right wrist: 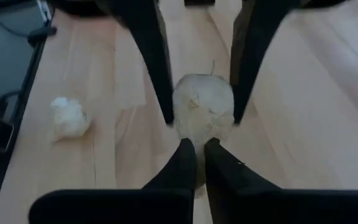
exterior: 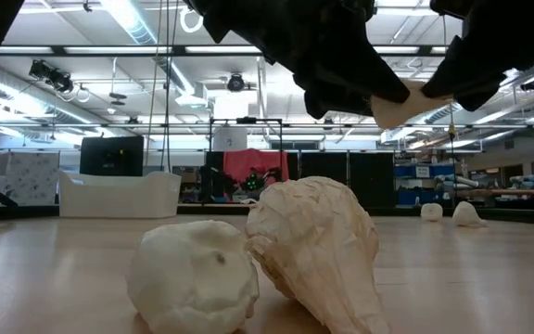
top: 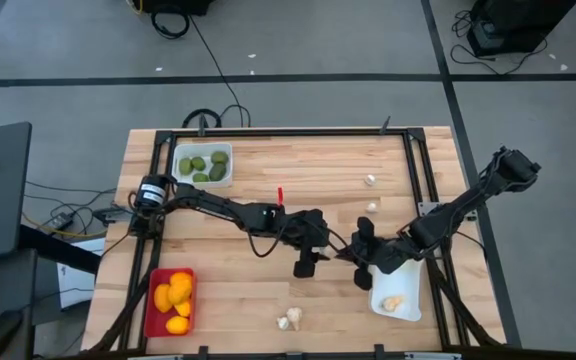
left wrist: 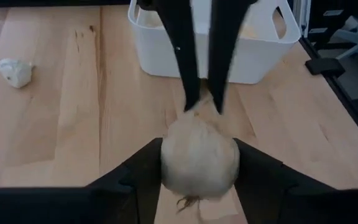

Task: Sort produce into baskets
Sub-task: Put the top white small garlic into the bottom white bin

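Garlic piece (left wrist: 199,163) mid-frame in high view, above tabletop (top: 298,165), gripped in left claw (top: 311,260). Right claw (top: 361,262) just right of it, fingers closed on garlic's tip. White basket (top: 411,298) lower right, holding another garlic.

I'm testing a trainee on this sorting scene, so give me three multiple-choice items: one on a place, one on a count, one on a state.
1. Where are the dark green fruits?
A on the floor
B loose on the table
C in the white tray by the left arm

2. How many garlic pieces lie in the white tray by the right arm?
A none
B one
C three

3. The garlic bulb between the grippers is:
A gripped by the left gripper
B lying on the table
C resting in a tray

Key:
1 C, all sit inside it.
2 B, a single whitish piece.
3 A, its fingers press both sides; the right gripper pinches the tip.
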